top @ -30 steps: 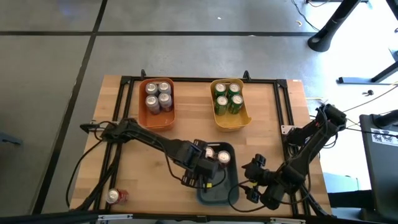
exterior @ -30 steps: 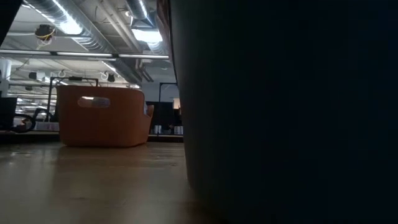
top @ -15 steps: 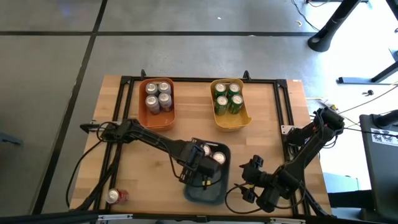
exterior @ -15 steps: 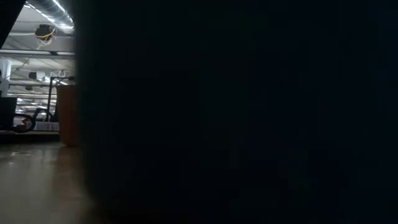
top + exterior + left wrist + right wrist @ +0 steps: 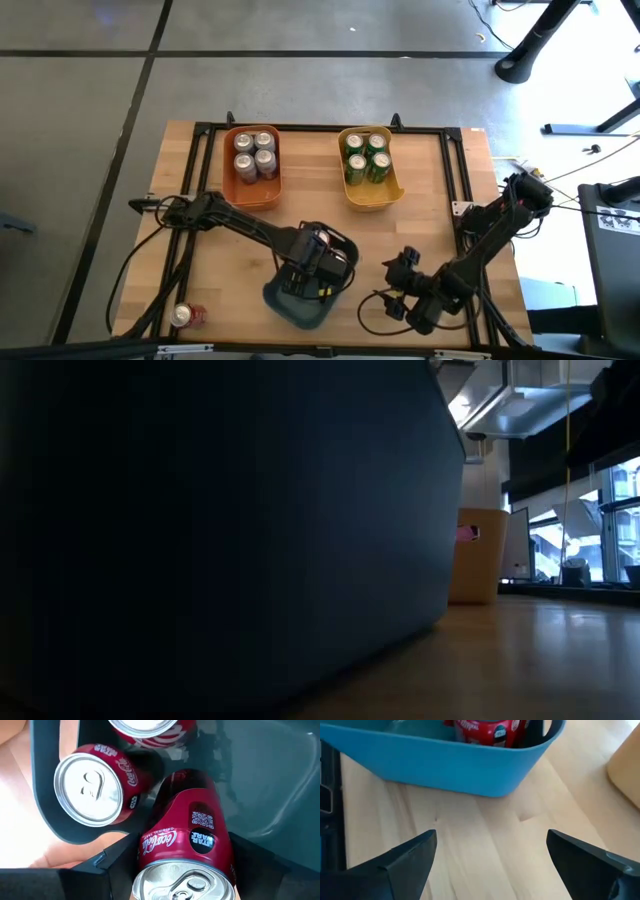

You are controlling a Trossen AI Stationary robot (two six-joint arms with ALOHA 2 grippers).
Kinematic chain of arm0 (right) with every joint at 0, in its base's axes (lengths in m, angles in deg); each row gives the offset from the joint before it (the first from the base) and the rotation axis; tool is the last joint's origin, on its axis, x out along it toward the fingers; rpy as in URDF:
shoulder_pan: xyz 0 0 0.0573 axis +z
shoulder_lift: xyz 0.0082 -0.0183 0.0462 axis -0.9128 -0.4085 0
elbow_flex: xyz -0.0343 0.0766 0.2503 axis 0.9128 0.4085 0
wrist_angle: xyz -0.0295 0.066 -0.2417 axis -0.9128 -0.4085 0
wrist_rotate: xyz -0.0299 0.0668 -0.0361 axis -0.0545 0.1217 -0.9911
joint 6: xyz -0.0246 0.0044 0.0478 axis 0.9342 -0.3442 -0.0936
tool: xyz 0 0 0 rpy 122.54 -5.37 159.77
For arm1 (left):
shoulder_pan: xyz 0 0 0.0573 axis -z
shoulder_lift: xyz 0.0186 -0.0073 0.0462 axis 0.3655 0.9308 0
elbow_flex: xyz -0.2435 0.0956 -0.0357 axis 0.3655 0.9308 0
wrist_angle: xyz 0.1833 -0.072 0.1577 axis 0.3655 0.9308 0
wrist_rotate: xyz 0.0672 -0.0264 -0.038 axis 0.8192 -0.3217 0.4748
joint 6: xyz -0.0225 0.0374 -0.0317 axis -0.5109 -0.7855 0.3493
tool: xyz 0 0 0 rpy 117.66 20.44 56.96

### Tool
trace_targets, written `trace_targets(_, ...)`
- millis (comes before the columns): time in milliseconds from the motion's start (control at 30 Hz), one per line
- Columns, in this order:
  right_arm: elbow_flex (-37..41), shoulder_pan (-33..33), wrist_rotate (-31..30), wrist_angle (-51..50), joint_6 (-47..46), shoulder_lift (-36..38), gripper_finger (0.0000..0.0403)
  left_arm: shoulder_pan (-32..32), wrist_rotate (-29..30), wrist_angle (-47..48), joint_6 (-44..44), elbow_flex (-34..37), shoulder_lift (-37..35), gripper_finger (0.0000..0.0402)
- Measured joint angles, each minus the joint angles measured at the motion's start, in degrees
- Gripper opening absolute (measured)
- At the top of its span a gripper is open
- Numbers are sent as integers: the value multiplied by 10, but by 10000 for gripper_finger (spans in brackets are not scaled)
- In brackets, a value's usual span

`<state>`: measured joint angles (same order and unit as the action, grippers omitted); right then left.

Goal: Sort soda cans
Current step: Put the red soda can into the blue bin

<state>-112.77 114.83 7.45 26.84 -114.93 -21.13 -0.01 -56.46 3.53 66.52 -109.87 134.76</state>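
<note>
**Left gripper with red can inside the blue-grey bin — hazards**

Left gripper (image 5: 318, 268) — inside the blue-grey bin (image 5: 285, 308) at the table's near edge, fingers clamped on a red can (image 5: 186, 840) that lies tilted, silver top toward the wrist camera. Two more red cans beside it in the bin, one upright (image 5: 90, 785), one only partly seen.

Right gripper (image 5: 398, 283) — fingers spread wide, holding nothing, hovering just beside the bin over bare wood.

Other stock: silver cans (image 5: 254, 155) in the orange bin (image 5: 232, 192); green cans (image 5: 365, 158) in the yellow bin (image 5: 380, 197); one stray red can (image 5: 183, 316) at the table's near left corner, well apart from everything.

Risks, as judged:
- Bin sits skewed near the table's front edge; any drag from the left arm could push it off.
- Tilted can, if released so, may roll and topple the upright neighbour.
- Right gripper close enough to clip the bin wall.
- Stray can may roll off the corner — it still needs fetching.
</note>
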Motion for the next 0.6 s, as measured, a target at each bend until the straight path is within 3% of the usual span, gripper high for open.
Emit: trace_targets(600,8,1,-26,29,1,0,376,-6,2,-64,-6,75,4,262)
